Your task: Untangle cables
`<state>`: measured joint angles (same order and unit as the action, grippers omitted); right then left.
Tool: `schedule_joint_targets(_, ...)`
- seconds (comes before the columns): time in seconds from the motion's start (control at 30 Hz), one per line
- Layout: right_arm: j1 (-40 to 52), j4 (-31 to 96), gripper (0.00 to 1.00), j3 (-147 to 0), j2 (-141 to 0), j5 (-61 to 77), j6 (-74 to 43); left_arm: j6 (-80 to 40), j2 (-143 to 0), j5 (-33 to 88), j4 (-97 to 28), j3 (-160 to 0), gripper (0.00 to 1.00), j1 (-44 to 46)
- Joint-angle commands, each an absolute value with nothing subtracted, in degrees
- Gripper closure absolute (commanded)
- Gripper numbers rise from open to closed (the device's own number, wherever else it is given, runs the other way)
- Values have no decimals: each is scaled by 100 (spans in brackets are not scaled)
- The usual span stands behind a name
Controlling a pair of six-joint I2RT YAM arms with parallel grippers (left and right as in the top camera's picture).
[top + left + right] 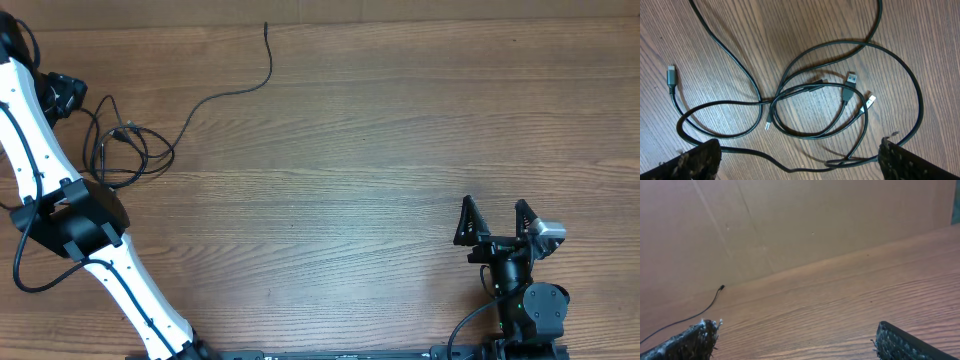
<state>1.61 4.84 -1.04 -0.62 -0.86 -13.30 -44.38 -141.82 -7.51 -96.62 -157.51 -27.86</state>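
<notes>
The cables lie in a loose tangle of black loops on the wood, crossing one another near the middle. Among the loops are a grey plug, a USB plug and a small white-tipped plug. My left gripper hangs open over the tangle's near side, with one strand lying between its fingertips and nothing gripped. In the overhead view the tangle sits at the far left, and one long strand trails towards the back. My right gripper stands open and empty at the right front, far from the cables.
The left arm's white links slant across the left front of the wooden table. In the right wrist view a brown wall rises behind the table, and the long strand's end rests near it.
</notes>
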Motion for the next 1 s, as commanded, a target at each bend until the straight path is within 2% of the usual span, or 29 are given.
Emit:
schedule_joint_targets(0.0, 187, 467, 0, -45, -16, -126, -1352, -4372, -14197, -746, -9664, -15751, 0, -2762)
schedule_joint_targets(0.63, 187, 467, 0, -45, -16, -126, -1352, -4372, -14232, -764, -9664, -15889, 0, -2773)
schedule_joint_targets(0.97, 187, 467, 0, -45, -16, -128, -1352, -4368, -13948, -764, -9537, -18000, 0, -3002)
